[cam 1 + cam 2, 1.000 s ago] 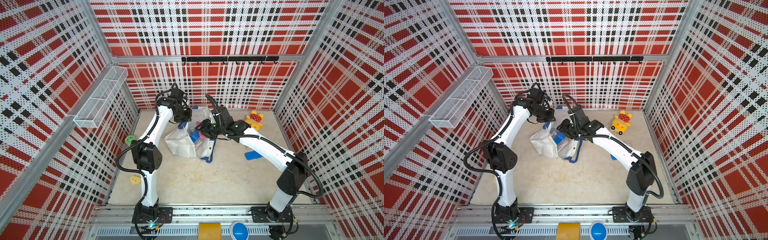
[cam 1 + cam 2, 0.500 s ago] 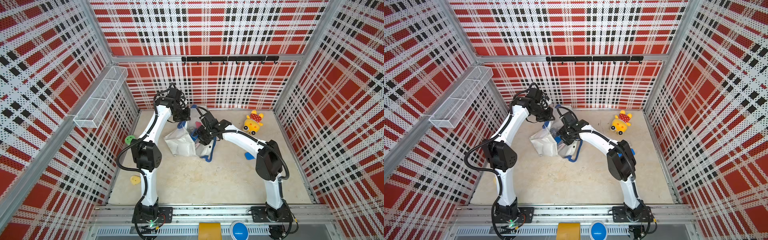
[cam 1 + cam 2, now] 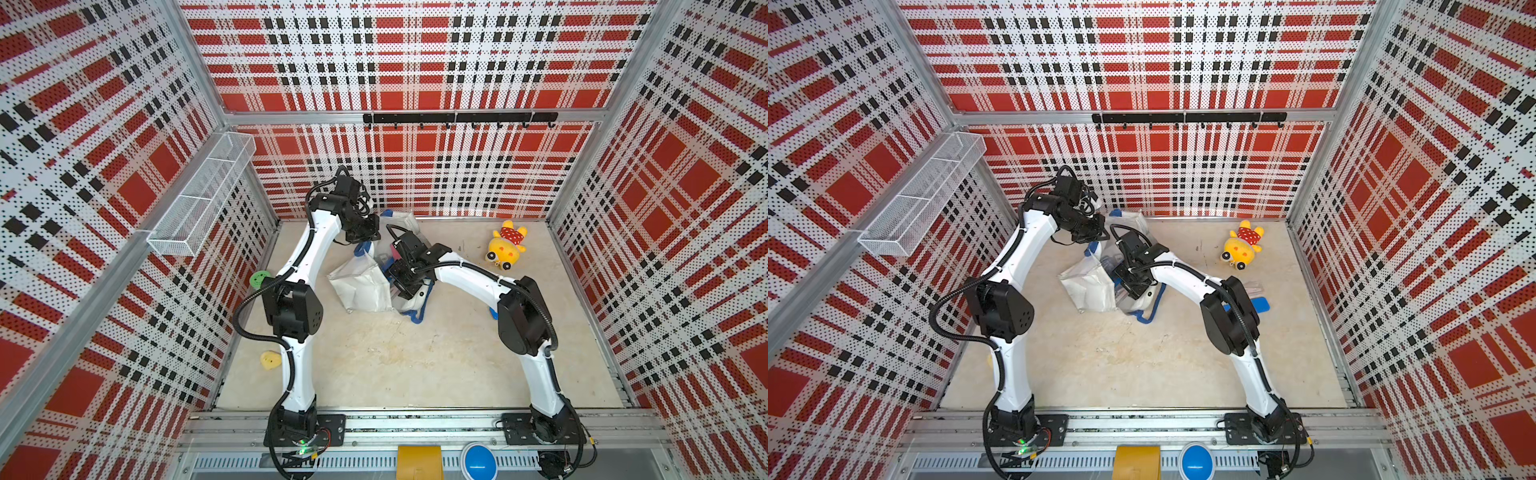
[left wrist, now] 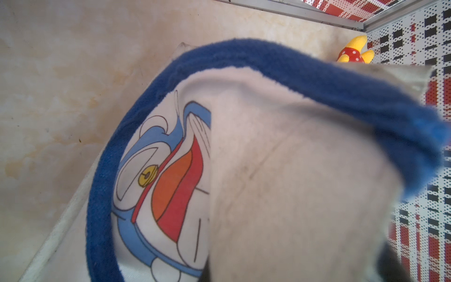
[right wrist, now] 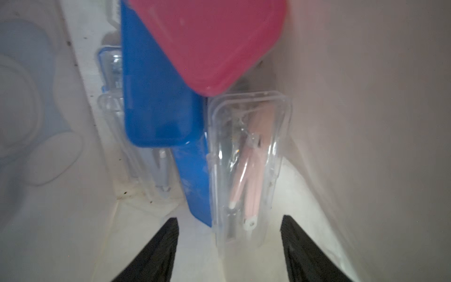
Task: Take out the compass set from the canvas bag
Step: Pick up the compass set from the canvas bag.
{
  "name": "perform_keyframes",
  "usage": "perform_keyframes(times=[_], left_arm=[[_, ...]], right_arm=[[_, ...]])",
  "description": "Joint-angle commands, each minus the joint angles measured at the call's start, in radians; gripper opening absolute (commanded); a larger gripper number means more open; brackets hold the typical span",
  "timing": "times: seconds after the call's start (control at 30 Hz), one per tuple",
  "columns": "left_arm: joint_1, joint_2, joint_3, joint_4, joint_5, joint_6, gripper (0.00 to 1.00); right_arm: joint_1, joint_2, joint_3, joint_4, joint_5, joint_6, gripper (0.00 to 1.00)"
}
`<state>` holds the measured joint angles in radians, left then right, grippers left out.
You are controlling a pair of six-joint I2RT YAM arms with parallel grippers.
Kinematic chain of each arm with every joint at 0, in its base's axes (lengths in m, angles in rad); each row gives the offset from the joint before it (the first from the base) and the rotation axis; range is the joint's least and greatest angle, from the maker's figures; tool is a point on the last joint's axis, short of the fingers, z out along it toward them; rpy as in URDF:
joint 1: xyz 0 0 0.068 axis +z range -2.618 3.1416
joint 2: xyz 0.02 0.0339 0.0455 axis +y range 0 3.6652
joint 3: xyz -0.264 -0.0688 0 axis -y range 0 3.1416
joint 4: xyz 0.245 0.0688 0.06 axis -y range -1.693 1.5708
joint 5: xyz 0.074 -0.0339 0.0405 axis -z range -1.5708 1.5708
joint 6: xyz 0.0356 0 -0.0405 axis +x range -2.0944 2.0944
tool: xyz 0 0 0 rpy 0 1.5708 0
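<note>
The canvas bag is lying on the tabletop near the back wall. The left fingers are pressed together and are pinching the bag's upper rim, holding the cloth up. The right fingers are standing spread inside the bag. The compass set, a clear case with a pink compass in it, is lying on the bag's inner cloth. Its near end is sitting between the two fingertips, with a gap on each side. A blue case is lying just beside it, and a pink case is lying just beyond its far end.
</note>
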<state>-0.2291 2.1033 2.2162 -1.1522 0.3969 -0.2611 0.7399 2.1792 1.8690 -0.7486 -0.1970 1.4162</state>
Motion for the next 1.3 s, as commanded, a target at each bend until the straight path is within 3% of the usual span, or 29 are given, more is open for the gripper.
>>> perform_keyframes(times=[0.0,0.3,0.77,1.27], left_arm=[[0.01,0.019,0.03,0.063,0.006,-0.002,0.0],[0.018,0.009,0.001,0.069,0.01,0.002,0.0],[0.063,0.003,-0.039,0.085,0.026,0.001,0.0],[0.067,-0.008,-0.032,0.097,0.051,-0.004,0.0]], right_arm=[[-0.001,0.038,0.003,-0.015,0.02,0.047,0.7],[-0.002,0.12,0.029,0.084,0.008,0.048,0.65],[-0.01,0.016,0.029,0.187,0.05,-0.058,0.27],[-0.012,-0.133,0.079,0.104,0.158,-0.19,0.23]])
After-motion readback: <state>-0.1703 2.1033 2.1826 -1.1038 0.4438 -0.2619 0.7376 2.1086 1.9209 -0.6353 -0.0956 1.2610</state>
